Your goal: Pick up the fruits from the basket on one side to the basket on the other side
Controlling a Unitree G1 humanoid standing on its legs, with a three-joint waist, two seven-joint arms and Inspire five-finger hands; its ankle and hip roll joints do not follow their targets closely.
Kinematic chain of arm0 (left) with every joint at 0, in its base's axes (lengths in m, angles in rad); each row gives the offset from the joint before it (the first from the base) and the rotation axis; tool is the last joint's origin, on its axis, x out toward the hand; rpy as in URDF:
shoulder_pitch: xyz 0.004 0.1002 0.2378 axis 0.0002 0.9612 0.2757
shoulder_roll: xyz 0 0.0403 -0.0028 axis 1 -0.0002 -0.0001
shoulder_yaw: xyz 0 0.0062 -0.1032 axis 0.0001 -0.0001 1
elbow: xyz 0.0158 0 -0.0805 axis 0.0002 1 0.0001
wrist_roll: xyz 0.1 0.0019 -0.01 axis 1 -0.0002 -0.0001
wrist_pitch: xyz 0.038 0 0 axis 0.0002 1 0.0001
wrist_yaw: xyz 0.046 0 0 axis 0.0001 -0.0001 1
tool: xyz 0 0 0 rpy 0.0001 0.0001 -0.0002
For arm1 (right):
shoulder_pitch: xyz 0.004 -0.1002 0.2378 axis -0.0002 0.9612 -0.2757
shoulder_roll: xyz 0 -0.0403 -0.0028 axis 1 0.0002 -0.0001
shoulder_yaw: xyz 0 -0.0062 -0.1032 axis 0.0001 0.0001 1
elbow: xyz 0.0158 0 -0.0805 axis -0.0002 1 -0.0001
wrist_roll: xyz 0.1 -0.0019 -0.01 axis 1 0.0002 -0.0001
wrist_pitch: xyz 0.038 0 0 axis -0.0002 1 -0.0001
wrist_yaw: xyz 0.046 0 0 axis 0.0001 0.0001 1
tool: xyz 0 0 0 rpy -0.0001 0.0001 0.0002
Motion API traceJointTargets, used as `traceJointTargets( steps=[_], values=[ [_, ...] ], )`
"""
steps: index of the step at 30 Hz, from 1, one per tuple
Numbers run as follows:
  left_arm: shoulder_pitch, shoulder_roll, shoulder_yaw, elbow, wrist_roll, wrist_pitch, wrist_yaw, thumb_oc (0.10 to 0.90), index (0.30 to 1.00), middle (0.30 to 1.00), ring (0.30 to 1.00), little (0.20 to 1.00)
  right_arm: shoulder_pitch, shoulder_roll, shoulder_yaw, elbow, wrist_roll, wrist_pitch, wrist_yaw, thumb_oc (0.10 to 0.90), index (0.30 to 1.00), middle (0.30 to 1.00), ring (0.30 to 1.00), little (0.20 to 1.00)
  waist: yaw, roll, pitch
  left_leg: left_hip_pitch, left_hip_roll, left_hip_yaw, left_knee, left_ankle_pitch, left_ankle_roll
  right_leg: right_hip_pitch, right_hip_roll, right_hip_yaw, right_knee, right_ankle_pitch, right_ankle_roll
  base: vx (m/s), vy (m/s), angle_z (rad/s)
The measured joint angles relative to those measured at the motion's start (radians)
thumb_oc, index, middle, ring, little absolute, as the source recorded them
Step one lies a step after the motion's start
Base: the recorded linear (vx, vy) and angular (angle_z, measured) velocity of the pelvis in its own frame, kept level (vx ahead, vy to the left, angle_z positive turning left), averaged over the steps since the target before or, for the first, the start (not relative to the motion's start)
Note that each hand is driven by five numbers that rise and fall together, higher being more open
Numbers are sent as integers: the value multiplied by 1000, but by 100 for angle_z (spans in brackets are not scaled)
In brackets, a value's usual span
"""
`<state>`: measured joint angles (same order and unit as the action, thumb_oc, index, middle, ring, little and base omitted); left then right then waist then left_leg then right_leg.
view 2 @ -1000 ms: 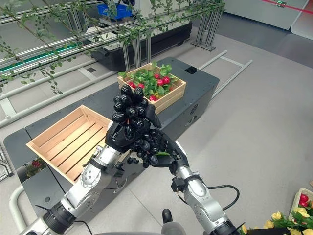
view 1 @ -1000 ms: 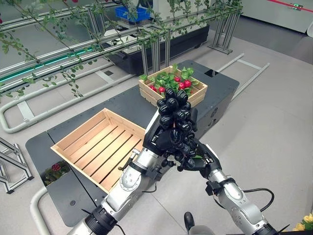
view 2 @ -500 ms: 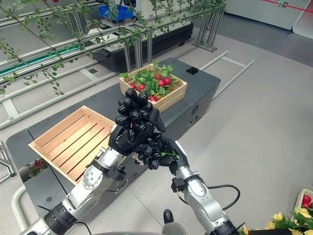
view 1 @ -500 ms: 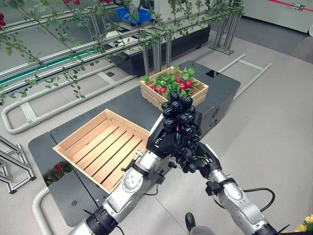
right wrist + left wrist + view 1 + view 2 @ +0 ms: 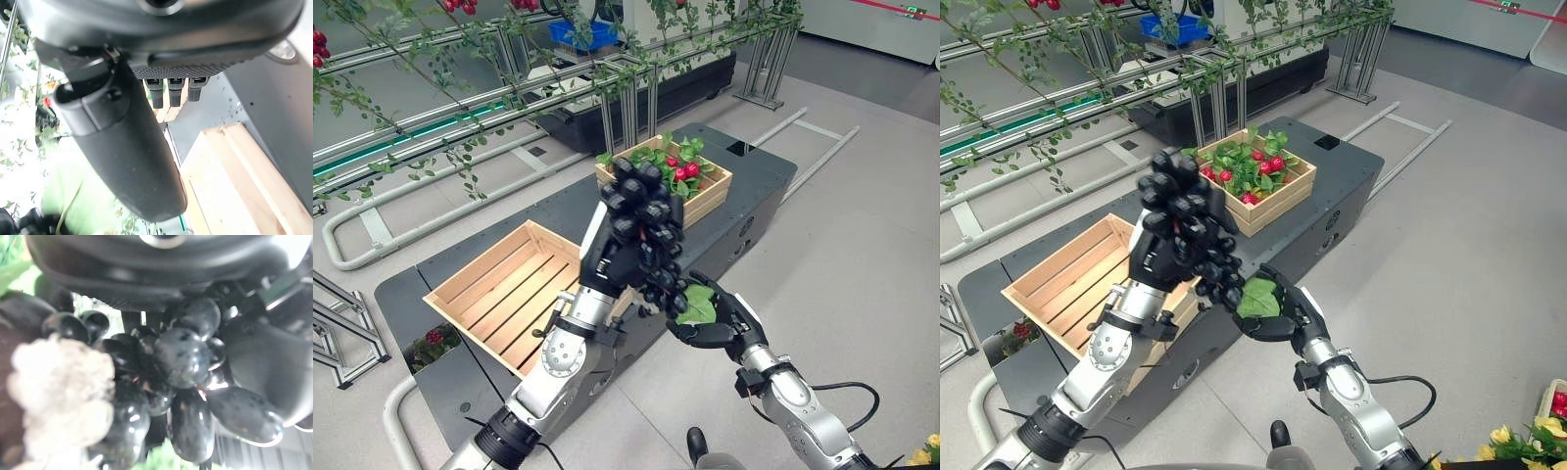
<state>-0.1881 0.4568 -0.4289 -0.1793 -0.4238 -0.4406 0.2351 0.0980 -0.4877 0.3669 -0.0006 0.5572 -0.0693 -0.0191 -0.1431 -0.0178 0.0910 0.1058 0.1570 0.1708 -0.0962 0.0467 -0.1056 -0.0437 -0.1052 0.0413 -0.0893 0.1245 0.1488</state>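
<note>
Item: bunch of black grapes [image 5: 641, 220], gripped in the curled fingers of the left hand [image 5: 607, 264], above the gap between the crates. Since a second ago it has begun to part from the right hand [image 5: 710, 318], which now lies open under a green leaf [image 5: 697, 305]. Handover judged nearly complete. Destination: empty crate [image 5: 504, 294], left; fruit crate [image 5: 664, 176] far right on the surface [image 5: 558, 211].
</note>
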Motion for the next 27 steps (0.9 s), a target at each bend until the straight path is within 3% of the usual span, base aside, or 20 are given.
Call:
traceJointTargets(
  steps=[4, 12, 21, 27],
  values=[
    [0, 3, 83, -1, 2, -26, 54, 400, 300, 300, 300, 300, 36, -54, -61, -8, 13, 0, 83, 800, 900, 900, 900, 900, -1, -1, 0, -2, 2, -1, 0, 0, 0, -1, 1, 0, 0, -2, 0, 0, 0, 0],
    [0, 6, 142, -3, 37, -29, 113, 400, 300, 300, 300, 300, 58, -59, -121, -72, 91, 0, 202, 800, 900, 900, 900, 900, -2, -2, 1, -7, 2, 0, 0, -1, -2, -7, 2, 0, -3, -2, 0, 0, 0, 0],
    [0, -18, 111, -2, 25, -29, 73, 400, 300, 300, 300, 300, 18, -29, -114, -127, 131, -1, 215, 800, 900, 900, 900, 900, 1, -2, 1, -6, 1, 1, 0, -2, -1, -7, 2, 0, -3, -2, -1, 0, 0, 0],
    [1, -24, 27, 1, 16, -26, 34, 400, 300, 300, 300, 300, -37, -5, -70, -160, 130, -30, 207, 800, 900, 900, 900, 900, 5, -1, 2, -5, 1, 1, 0, -2, -1, -6, 2, 0, -3, -2, -1, 0, 0, 0]
  ],
)
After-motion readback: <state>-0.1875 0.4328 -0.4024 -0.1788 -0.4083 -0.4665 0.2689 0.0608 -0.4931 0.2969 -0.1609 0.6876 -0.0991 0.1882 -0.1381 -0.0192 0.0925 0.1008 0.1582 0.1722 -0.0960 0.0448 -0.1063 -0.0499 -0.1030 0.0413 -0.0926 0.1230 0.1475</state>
